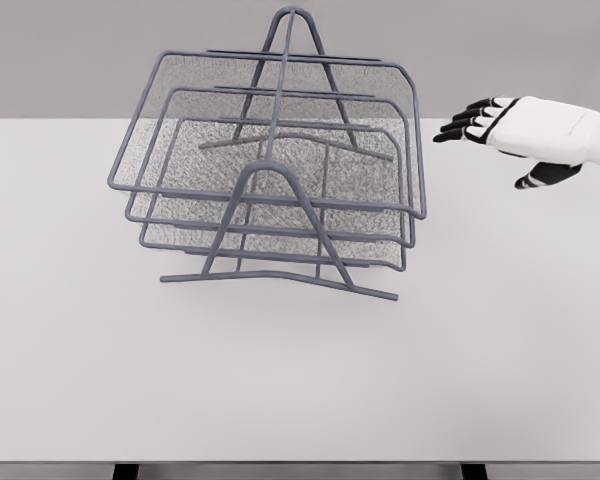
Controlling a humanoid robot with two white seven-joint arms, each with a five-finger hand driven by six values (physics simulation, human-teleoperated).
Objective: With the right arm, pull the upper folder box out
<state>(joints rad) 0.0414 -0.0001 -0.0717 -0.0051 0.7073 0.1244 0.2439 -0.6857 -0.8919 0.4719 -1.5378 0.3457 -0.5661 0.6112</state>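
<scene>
Apparently apart: right hand (510,128), open, beside upper tray (270,130).

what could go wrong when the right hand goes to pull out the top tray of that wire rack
1. The right hand hovers open, apart from the top tray; reaching in, its fingers may snag the mesh.
2. The wire rack stands loose on the table, so pulling may drag or tip it whole.

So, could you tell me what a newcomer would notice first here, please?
The grey wire-mesh folder rack with three stacked trays dominates the white table, left of centre. To its right, level with the top tray, the right hand hovers with black fingers spread, holding nothing.
</scene>
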